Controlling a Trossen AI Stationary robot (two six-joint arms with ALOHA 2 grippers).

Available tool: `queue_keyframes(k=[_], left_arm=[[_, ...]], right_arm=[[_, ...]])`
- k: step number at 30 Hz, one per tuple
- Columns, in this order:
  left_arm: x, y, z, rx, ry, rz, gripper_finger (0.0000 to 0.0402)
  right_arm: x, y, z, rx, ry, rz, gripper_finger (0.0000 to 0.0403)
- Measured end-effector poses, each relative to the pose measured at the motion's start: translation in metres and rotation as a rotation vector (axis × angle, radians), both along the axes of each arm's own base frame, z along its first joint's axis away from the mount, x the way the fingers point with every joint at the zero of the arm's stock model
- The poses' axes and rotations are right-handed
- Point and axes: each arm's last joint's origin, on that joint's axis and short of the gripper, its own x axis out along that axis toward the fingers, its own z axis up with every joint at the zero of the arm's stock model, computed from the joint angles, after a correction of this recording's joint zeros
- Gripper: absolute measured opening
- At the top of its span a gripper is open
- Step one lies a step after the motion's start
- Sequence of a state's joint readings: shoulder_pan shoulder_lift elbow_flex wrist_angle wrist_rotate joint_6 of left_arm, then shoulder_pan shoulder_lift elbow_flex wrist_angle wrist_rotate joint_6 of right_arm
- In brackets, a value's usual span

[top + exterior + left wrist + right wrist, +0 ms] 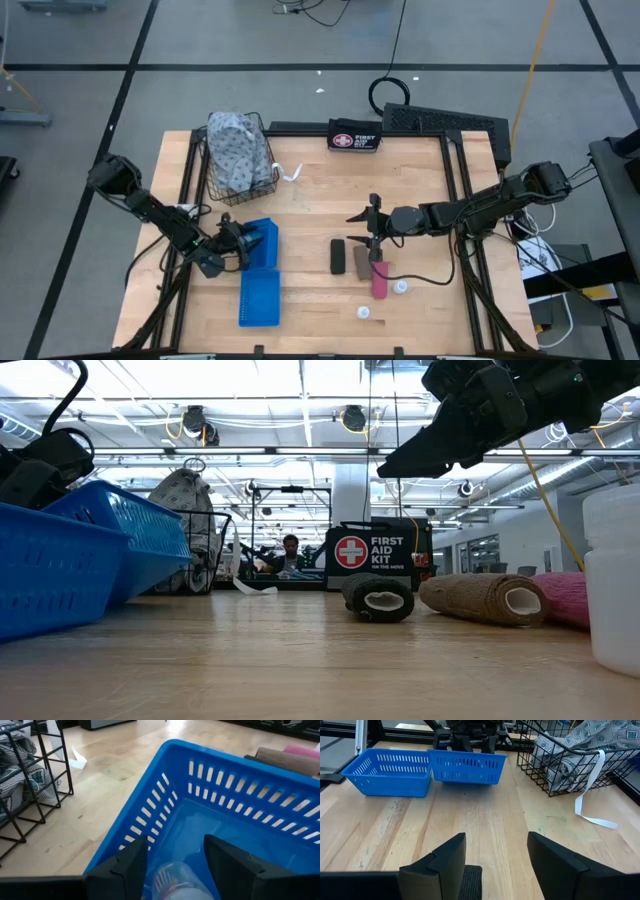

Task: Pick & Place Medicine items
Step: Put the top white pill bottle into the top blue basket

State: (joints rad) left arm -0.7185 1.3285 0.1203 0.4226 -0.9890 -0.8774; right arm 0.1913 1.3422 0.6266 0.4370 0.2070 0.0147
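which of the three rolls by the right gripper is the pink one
The pink roll is the one farthest right in the high view, nearest the small white bottles; the black roll and brown roll lie left of it.

2 blue baskets [262, 270], 3 rolls [359, 262], maybe 3 white bottles [400, 287].

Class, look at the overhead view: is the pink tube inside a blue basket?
No, the pink tube lies on the bare table, well apart from the blue baskets.

Overhead down, low level across table [310, 215], two wrist close-ups
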Motion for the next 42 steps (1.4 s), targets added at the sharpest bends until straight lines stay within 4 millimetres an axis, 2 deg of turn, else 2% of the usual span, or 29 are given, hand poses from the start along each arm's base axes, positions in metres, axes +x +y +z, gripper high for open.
queue_keyframes(k=[14, 29, 34, 42], left_arm=[[0.014, -0.006, 0.013, 0.023, -0.02, 0.005, 0.0193], [0.031, 0.016, 0.014, -0.131, 0.045, 0.001, 0.016], [0.04, 0.02, 0.029, -0.151, 0.02, -0.048, 0.0149], [0.048, 0.02, 0.061, -0.035, -0.04, -0.155, 0.0138]], right_arm=[[0.0, 0.0, 0.0, 0.0, 0.0, 0.0, 0.0201], [0.0, 0.0, 0.0, -0.001, 0.002, 0.001, 0.0201], [0.0, 0.0, 0.0, -0.001, 0.002, 0.001, 0.0201], [0.0, 0.0, 0.0, -0.001, 0.004, 0.0, 0.0201]])
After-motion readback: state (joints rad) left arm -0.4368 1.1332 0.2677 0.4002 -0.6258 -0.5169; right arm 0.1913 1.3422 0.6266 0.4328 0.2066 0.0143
